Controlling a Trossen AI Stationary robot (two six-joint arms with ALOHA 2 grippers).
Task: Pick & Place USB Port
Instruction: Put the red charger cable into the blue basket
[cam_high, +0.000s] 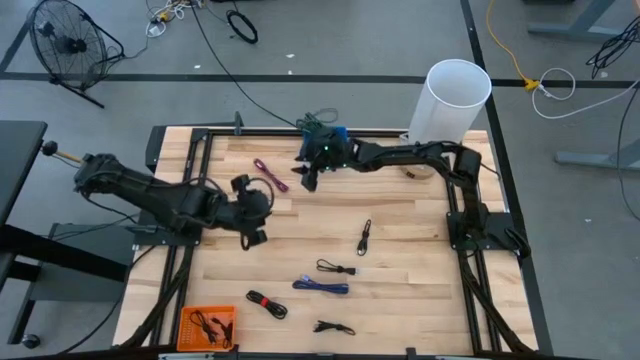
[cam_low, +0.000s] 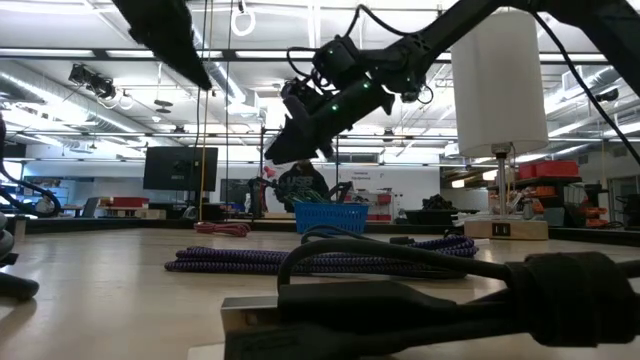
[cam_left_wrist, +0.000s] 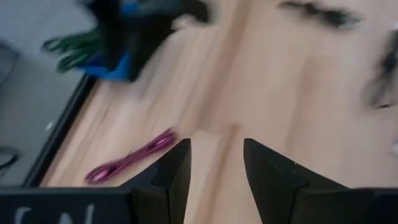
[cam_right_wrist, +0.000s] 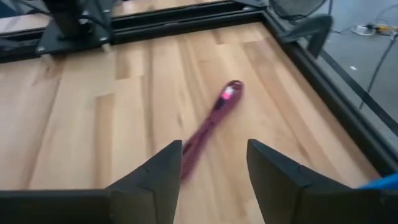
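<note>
Several USB cables lie flat on the wooden table: a pink one (cam_high: 268, 172) at the far left of middle, black ones (cam_high: 365, 237) (cam_high: 335, 267), a purple-blue one (cam_high: 320, 287), a red-black one (cam_high: 266, 303). My right gripper (cam_high: 306, 180) hangs open above the table, just right of the pink cable (cam_right_wrist: 211, 127), nothing between its fingers (cam_right_wrist: 214, 168). My left gripper (cam_high: 262, 195) is open too, above the table's left-middle, nearer than the pink cable (cam_left_wrist: 130, 158), and holds nothing (cam_left_wrist: 214, 168).
A blue basket (cam_high: 325, 135) with cables stands at the far edge, behind my right gripper. A white cylinder (cam_high: 455, 100) rises at the far right. An orange tray (cam_high: 207, 325) with cables sits at the near left corner. A black frame (cam_high: 200, 135) borders the table.
</note>
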